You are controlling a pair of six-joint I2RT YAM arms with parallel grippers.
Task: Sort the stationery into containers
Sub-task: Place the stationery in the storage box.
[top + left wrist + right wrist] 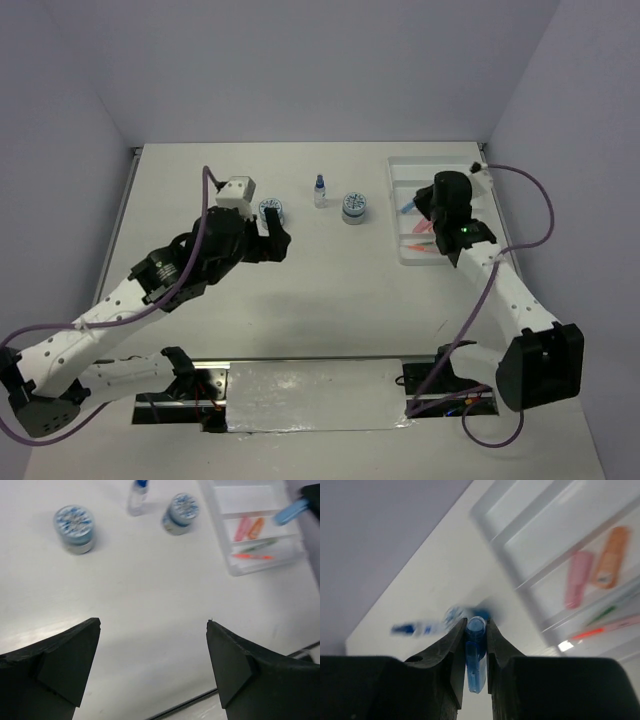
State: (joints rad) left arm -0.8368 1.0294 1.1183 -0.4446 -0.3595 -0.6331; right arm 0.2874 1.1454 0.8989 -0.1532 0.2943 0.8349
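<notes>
My right gripper (475,625) is shut on a blue stubby piece (475,652) and holds it over the left side of the white divided tray (415,170), as the top view shows (408,209). In the tray lie a pink piece (579,577), an orange piece (610,557), a greenish pen (260,544) and an orange-red pen (252,556). My left gripper (153,625) is open and empty, just short of one blue-grey jar (270,210). A second jar (353,207) and a clear blue-capped bottle (320,191) stand mid-table.
The tray (240,570) sits at the far right of the table, near its right edge. A shiny plate (315,395) lies at the near edge between the arm bases. Purple cables loop off both arms.
</notes>
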